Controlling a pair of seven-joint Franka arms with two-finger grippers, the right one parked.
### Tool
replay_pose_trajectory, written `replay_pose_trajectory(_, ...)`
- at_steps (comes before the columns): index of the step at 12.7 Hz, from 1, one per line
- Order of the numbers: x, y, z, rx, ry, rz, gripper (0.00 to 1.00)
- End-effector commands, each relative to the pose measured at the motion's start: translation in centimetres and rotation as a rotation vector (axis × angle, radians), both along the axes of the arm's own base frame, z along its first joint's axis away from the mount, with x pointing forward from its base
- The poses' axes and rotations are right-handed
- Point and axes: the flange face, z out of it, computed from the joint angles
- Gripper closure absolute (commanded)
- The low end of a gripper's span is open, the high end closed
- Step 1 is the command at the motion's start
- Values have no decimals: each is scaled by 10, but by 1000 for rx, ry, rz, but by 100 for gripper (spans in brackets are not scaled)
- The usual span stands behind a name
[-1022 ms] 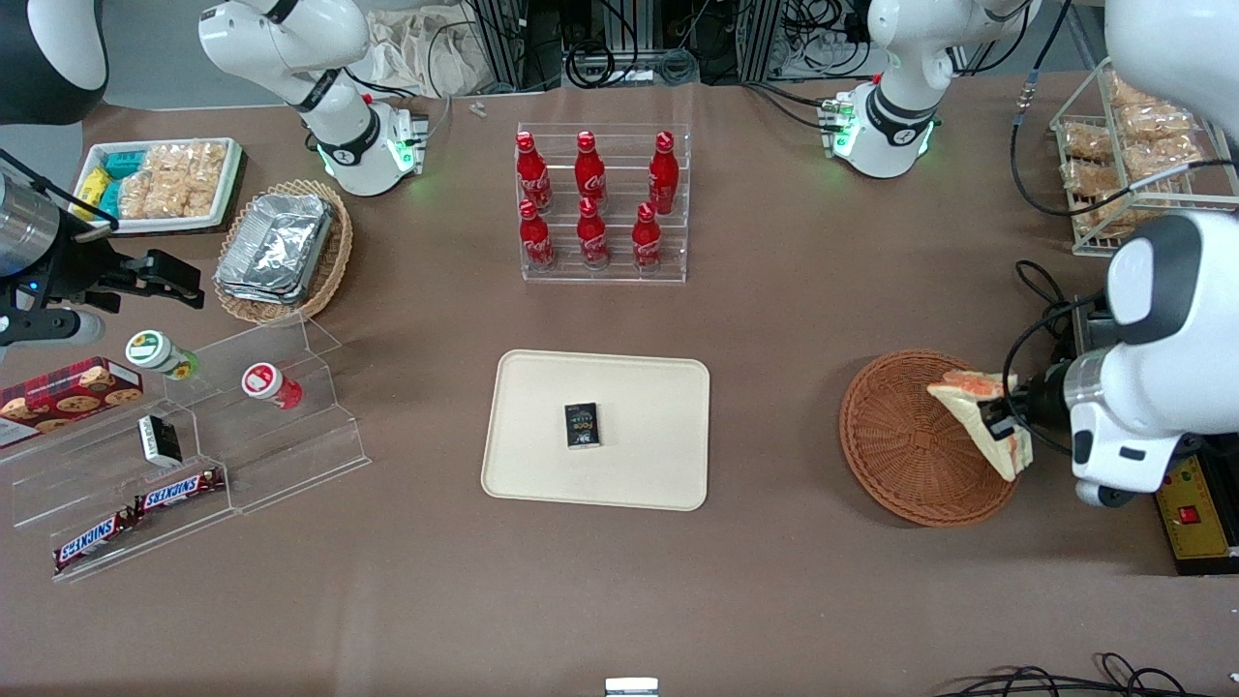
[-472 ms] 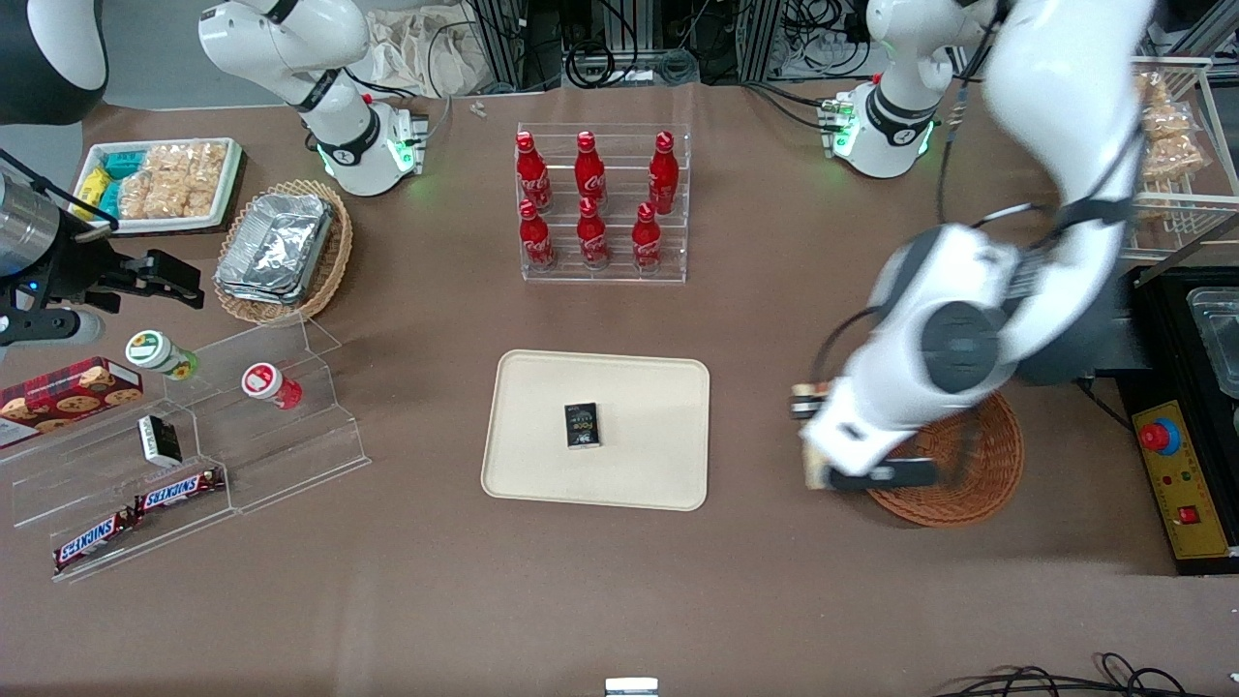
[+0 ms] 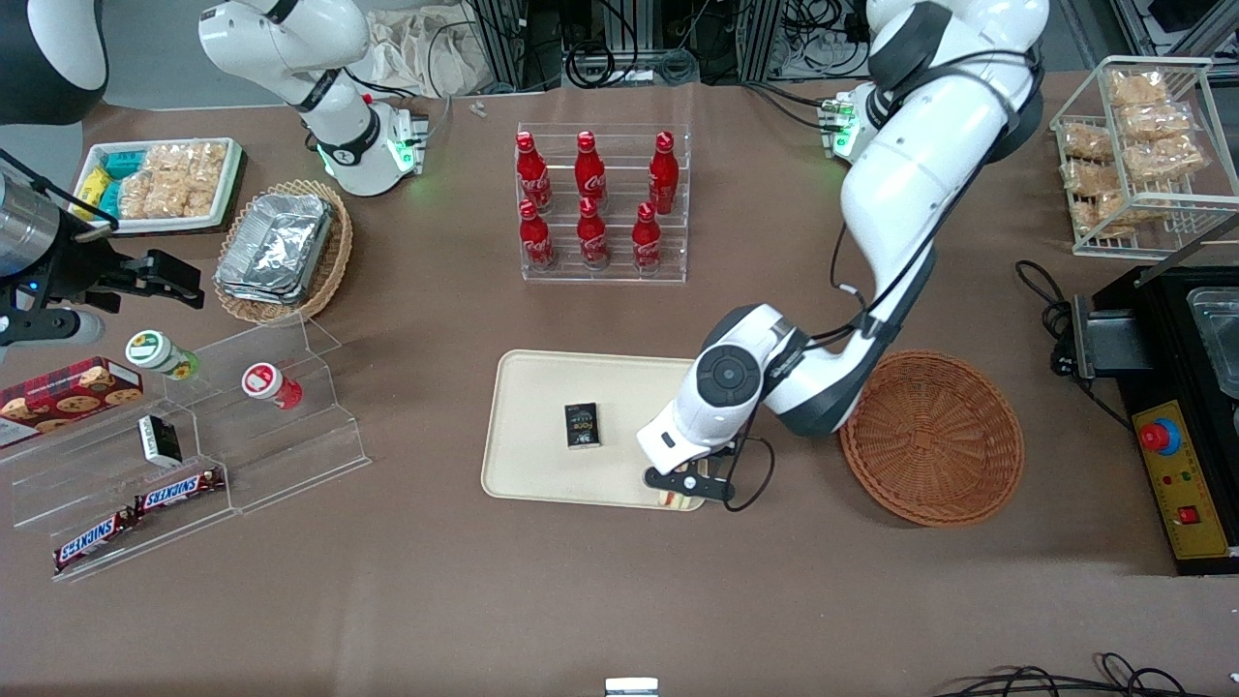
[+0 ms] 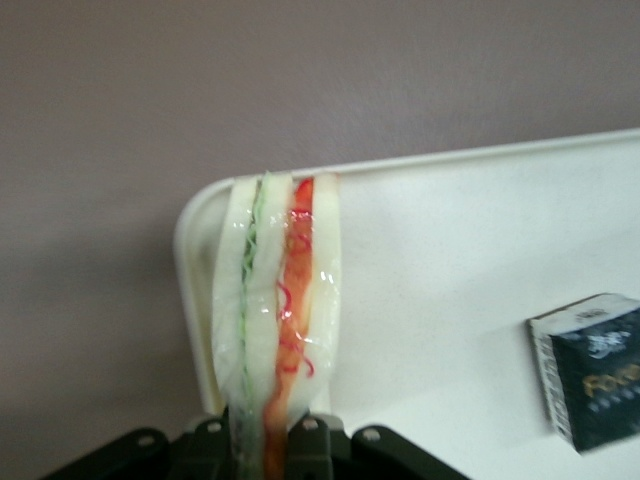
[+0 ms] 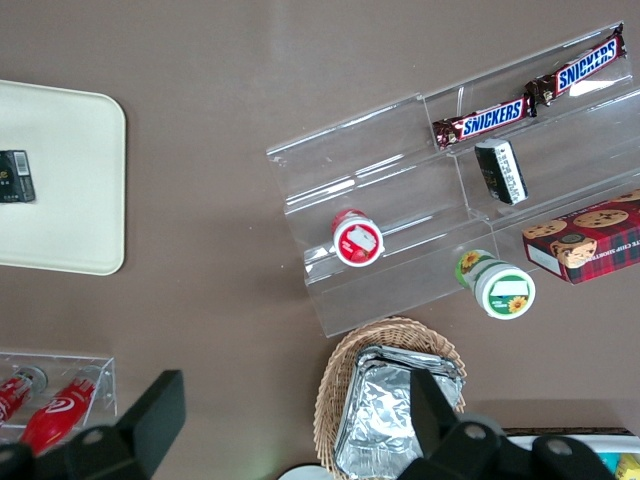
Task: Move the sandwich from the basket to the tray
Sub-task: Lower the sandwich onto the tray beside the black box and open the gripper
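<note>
Clamped on the triangular white-bread sandwich (image 4: 277, 330) with its pink-red and green filling, the black two-finger gripper (image 3: 683, 481) of the left arm hangs over the corner of the large cream-beige rectangular tray (image 3: 542, 407) that lies nearest the front camera and toward the working arm's end, just below the centre of the front view. In the wrist view the wedge stands on edge between the jaws, its layered face beside the tray's rounded corner (image 4: 195, 225) — all of it over the tray, its end just reaching the rim. The round reddish-brown wicker basket (image 3: 931, 438), at centre right of the front view, now holds nothing, so my judgement is that only the setting down is left. The risk is a release this close to the rim: the wedge could land on the lip and tip off onto the table. A small black box (image 3: 582, 425) sits mid-tray, well apart from the corner — no obstacle.
</note>
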Motion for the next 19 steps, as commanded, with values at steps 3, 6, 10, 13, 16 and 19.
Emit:
replay_pose_trajectory(3, -5, -24, -15, -11, 5, 107, 100)
replay_pose_trajectory(6, -4, -23, -15, -12, 0, 118, 13)
replay_pose_trajectory(10, 7, -18, 45, -38, -67, 140, 0)
replay_pose_trajectory(13, 21, 23, 121, 28, -79, 204, 0)
replay_pose_trajectory(16, 19, 108, 217, 187, -47, 285, 0)
replay_pose_trajectory(19, -4, 224, 262, 201, 13, 270, 0)
